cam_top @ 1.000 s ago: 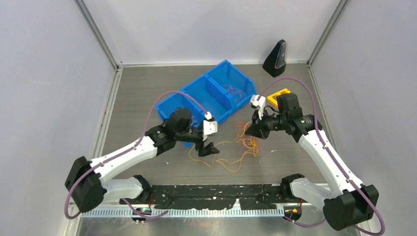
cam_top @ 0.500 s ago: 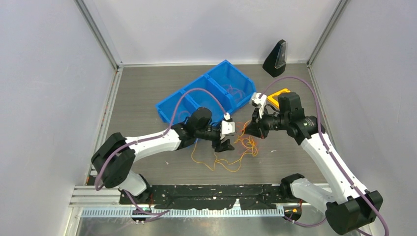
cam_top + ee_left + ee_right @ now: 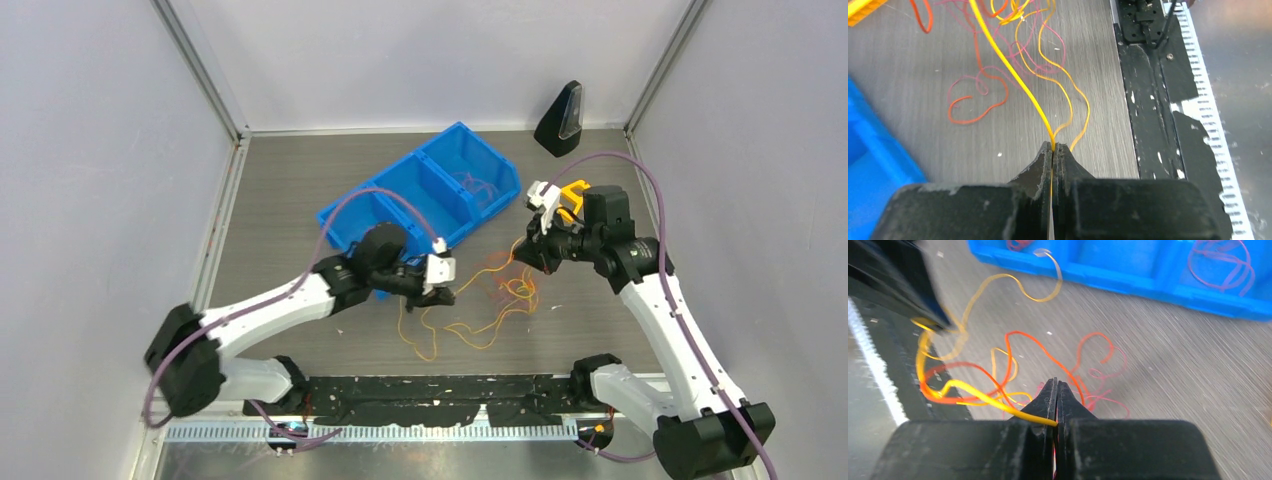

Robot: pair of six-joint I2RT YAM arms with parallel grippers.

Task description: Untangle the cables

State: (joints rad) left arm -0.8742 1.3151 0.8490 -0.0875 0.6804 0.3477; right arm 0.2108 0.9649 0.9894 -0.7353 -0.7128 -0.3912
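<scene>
The hands have drawn apart, the left hand (image 3: pixel 1052 147) back along the blue bin (image 3: pixel 420 190). Both are clamped on one yellow cable (image 3: pixel 1010 67), the right hand (image 3: pixel 1056 384) opposite. The other cables (image 3: pixel 500 290) lie tangled on the table (image 3: pixel 290 170) before the bin, so this strand looks to be coming free.

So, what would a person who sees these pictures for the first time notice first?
The bright tangle of orange, yellow and red cables hangs over the grey table, stretched between the left end effector and the right end effector, each shut on a yellow strand. Behind it stands a blue bin.
</scene>
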